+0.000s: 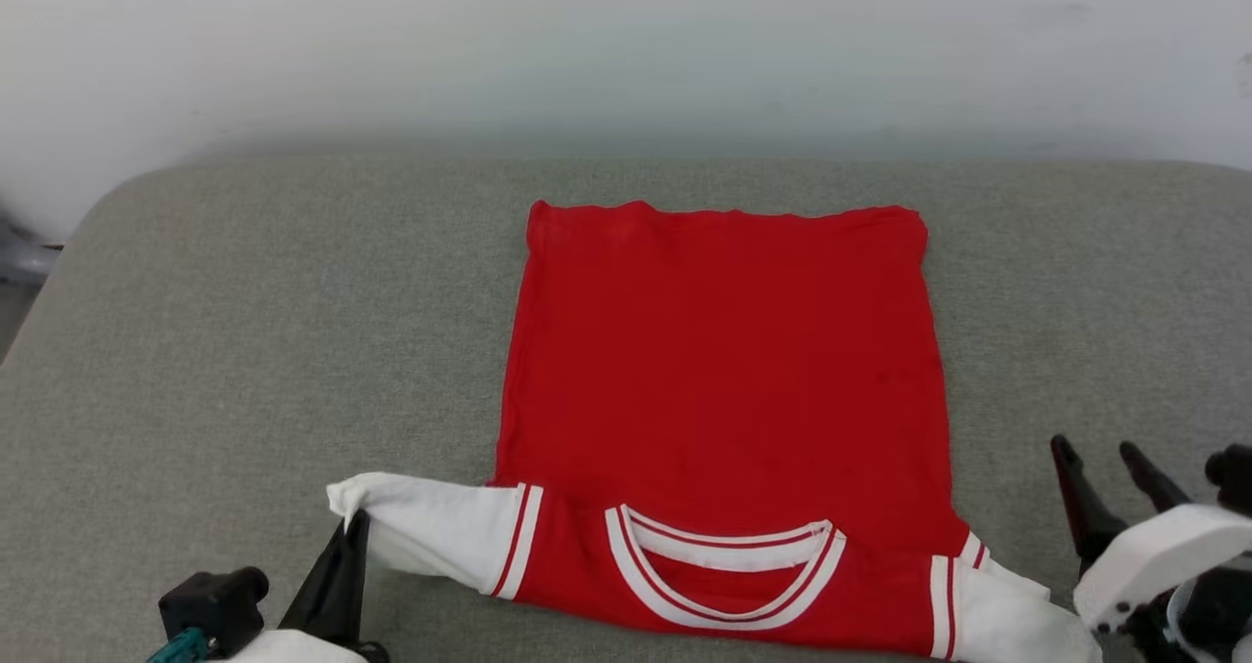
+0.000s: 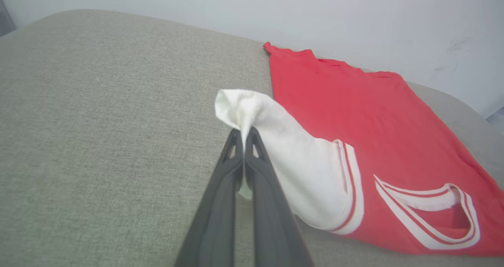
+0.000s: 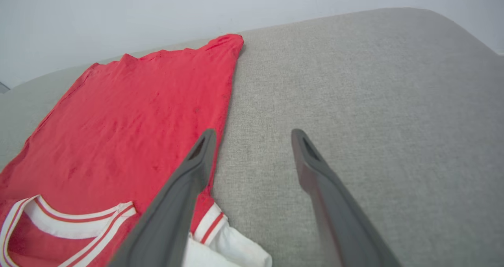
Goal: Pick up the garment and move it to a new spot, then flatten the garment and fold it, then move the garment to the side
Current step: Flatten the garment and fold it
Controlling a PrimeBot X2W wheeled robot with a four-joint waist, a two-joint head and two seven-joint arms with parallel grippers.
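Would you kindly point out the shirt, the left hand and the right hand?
shirt (image 1: 724, 370): head view, middle of red body.
left hand (image 2: 244, 132): left wrist view, between shut fingertips.
right hand (image 3: 254, 134): right wrist view, between open fingertips.

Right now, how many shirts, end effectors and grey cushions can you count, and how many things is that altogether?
garment: 1
end effectors: 2 (left end effector, right end effector)
grey cushion: 1
Total: 4

Dark tapered jaws, white wrist shells (image 1: 1154, 546)
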